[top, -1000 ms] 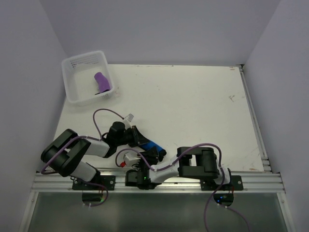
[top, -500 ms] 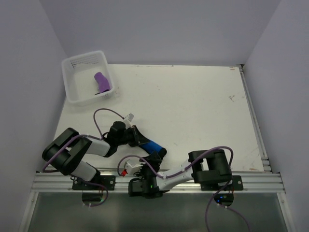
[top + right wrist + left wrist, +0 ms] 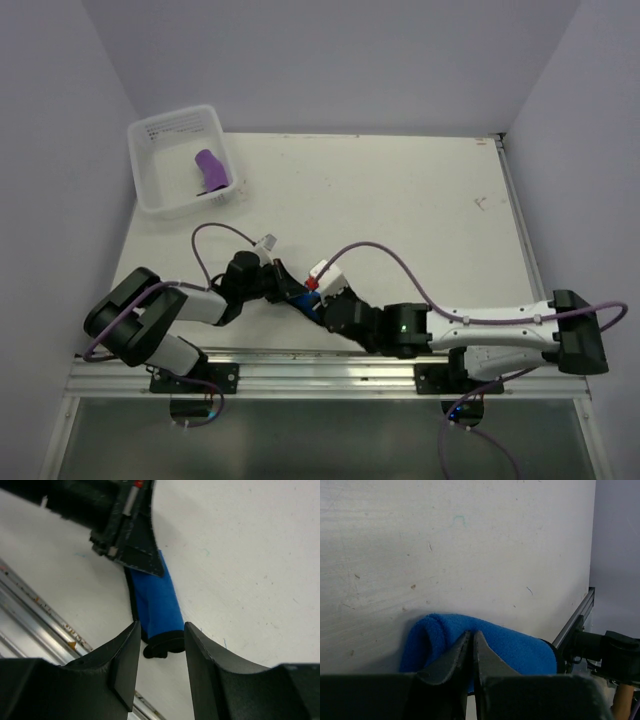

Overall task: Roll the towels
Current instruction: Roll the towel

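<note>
A bright blue towel (image 3: 156, 602) lies rolled on the white table near the front edge, with a dark grey-black towel (image 3: 162, 646) showing at its end and along one side. My left gripper (image 3: 471, 634) is shut on the roll's other end (image 3: 437, 635), fingers pressed together. My right gripper (image 3: 161, 630) is open, its fingers (image 3: 125, 655) standing on either side of the dark end without touching it. In the top view both grippers (image 3: 293, 292) (image 3: 330, 308) meet over the blue towel (image 3: 306, 301). A rolled purple towel (image 3: 210, 172) lies in the tub.
The clear plastic tub (image 3: 160, 135) stands at the table's far left corner. The metal rail (image 3: 330, 375) runs along the front edge just in front of the roll. The right arm (image 3: 500, 325) stretches low along the table's front right.
The right arm unfolded from near its base and swung out to the right, bringing its open gripper over the roll's dark end. The left gripper stayed on the blue towel and closed slightly.
</note>
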`<act>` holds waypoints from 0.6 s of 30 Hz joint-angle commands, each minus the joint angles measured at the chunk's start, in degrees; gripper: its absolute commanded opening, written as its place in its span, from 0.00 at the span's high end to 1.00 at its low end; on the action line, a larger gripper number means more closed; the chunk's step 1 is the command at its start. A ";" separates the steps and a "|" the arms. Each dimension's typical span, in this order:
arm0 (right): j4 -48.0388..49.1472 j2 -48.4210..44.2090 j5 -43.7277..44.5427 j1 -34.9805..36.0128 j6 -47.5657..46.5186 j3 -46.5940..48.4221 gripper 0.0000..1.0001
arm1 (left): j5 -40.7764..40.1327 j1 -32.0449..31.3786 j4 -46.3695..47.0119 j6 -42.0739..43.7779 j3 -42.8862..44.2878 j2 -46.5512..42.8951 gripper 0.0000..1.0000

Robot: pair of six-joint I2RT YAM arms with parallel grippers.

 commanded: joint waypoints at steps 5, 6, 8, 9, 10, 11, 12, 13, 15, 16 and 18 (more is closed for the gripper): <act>4.59 1.96 -35.38 -24.09 8.05 -3.91 0.54 | -8.16 0.13 -7.13 5.74 -2.98 -0.68 0.89; 5.89 2.93 -38.62 -24.99 9.53 -4.17 0.54 | -8.42 0.04 -6.87 5.92 -3.16 -0.86 0.89; 8.61 5.39 -41.90 -28.14 12.17 -5.22 0.53 | -9.04 0.04 -6.17 6.36 -4.03 -2.08 0.89; 9.68 6.09 -45.22 -29.12 13.06 -5.75 0.53 | -9.30 0.04 -5.90 6.45 -4.30 -2.44 0.90; 10.82 7.06 -46.82 -31.04 13.85 -6.45 0.53 | -9.48 0.04 -5.73 6.71 -4.82 -3.22 0.91; 13.26 7.59 -48.22 -31.76 15.42 -7.68 0.53 | -9.74 0.04 -5.64 6.71 -5.09 -3.58 0.91; 14.16 8.12 -50.85 -32.55 16.05 -8.12 0.53 | -9.83 0.04 -5.29 6.71 -5.70 -4.45 0.91; 14.69 9.16 -51.57 -33.43 16.58 -8.48 0.54 | -9.92 0.04 -5.03 6.80 -5.97 -4.98 0.91; 16.70 9.87 -52.71 -33.70 17.37 -9.53 0.53 | -10.18 0.13 -5.02 6.97 -6.58 -6.38 0.91; 17.50 10.05 -53.42 -34.05 17.72 -9.97 0.53 | -10.36 0.13 -5.11 6.97 -6.67 -6.83 0.91; 19.61 10.93 -54.56 -34.40 18.60 -10.76 0.53 | -10.71 0.04 -5.46 7.15 -6.76 -7.88 0.91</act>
